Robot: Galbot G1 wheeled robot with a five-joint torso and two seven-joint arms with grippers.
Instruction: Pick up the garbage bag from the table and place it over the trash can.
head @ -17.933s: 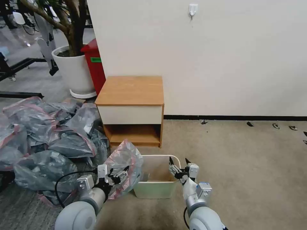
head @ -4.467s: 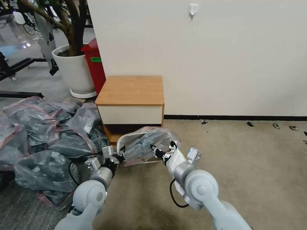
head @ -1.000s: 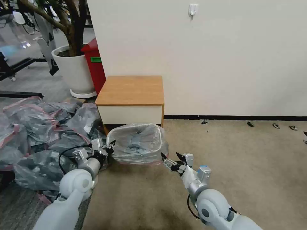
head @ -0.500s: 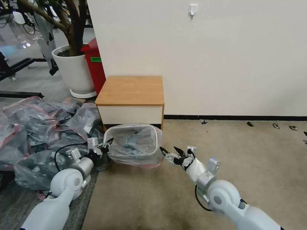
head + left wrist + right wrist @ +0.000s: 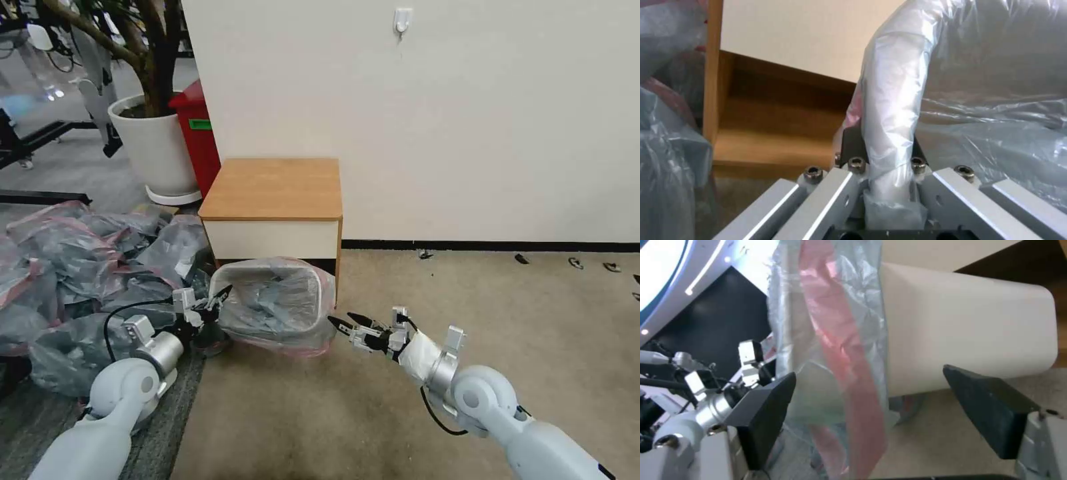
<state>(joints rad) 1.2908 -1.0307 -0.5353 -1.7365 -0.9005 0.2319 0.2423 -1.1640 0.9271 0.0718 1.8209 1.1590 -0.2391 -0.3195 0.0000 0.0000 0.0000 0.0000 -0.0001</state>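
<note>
The garbage bag (image 5: 277, 300), grey and translucent with a pink-red rim band (image 5: 840, 366), is pulled over the cream trash can (image 5: 969, 326). The can is tipped toward me on the carpet right in front of the table (image 5: 273, 187). My left gripper (image 5: 215, 299) is at the can's left side, shut on a fold of the bag's rim (image 5: 889, 133). My right gripper (image 5: 343, 323) hovers open just right of the can, near its lower corner. Its dark fingers (image 5: 991, 406) stand on either side of the banded edge without touching it.
A big heap of grey bags (image 5: 73, 267) covers the floor on the left. Behind it stand a white plant pot (image 5: 150, 147) and a tall red bin (image 5: 197, 133). A wall runs behind the table. Open carpet (image 5: 500, 300) lies to the right.
The bagged can has shifted left and back toward the table with my left gripper, which moved mainly forward and a little up. My right arm has reached further forward, its gripper still open beside the can.
</note>
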